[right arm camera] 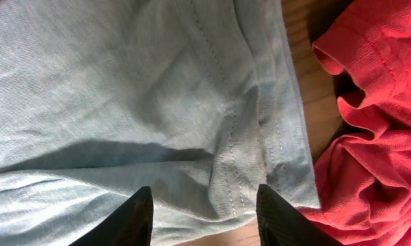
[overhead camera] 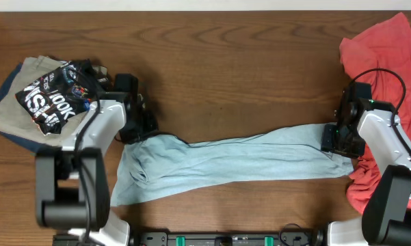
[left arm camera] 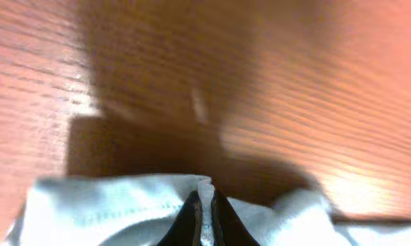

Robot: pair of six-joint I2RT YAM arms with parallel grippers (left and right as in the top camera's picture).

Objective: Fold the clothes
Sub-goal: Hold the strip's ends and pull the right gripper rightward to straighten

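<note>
A light blue T-shirt (overhead camera: 232, 160) lies bunched in a long strip across the table's front. At the strip's upper left corner my left gripper (overhead camera: 138, 133) is shut on the shirt. In the left wrist view its gripper (left arm camera: 205, 212) pinches a thin ridge of the hemmed blue cloth (left arm camera: 109, 208). Over the strip's right end my right gripper (overhead camera: 335, 140) is open. Seen from the right wrist, that gripper (right arm camera: 204, 195) stands wide over the stitched blue edge (right arm camera: 123, 89), holding nothing. A coral-red shirt (overhead camera: 386, 41) is heaped at the right, and its folds (right arm camera: 376, 137) touch the blue one.
A black tee with white lettering (overhead camera: 55, 96) lies crumpled on a khaki garment (overhead camera: 14, 102) at the left, with navy cloth (overhead camera: 17, 140) showing beneath. The wooden table (overhead camera: 226, 68) stretches bare behind the blue shirt.
</note>
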